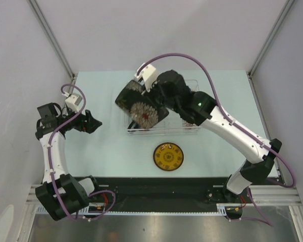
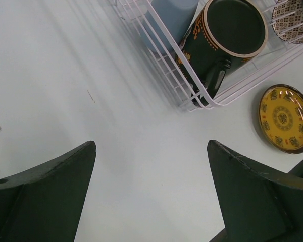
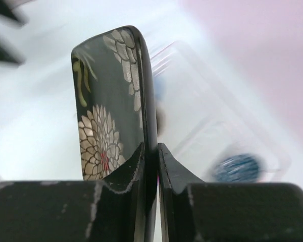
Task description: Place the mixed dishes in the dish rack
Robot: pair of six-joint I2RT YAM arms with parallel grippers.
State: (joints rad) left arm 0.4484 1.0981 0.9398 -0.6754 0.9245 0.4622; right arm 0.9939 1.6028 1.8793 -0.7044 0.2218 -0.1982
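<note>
My right gripper (image 1: pixel 155 97) is shut on the edge of the black square floral plate (image 1: pixel 140 108) and holds it tilted over the left end of the dish rack (image 1: pixel 187 130). In the right wrist view the plate (image 3: pixel 108 101) stands on edge between my fingers (image 3: pixel 135 164). The blurred blue patterned bowl (image 3: pixel 237 168) lies in the rack beyond. The yellow round saucer (image 1: pixel 168 157) lies on the table in front of the rack. My left gripper (image 1: pixel 93 122) is open and empty, left of the rack. In the left wrist view the rack (image 2: pixel 166 50) holds the pale blue cup (image 2: pixel 169 15), the dark floral mug (image 2: pixel 224 40) and a brownish patterned bowl (image 2: pixel 293 20).
The saucer also shows in the left wrist view (image 2: pixel 285 118), on the table near the rack's corner. The pale table (image 1: pixel 106 151) ends at a black strip by the arm bases. White walls with metal posts close in the back and sides.
</note>
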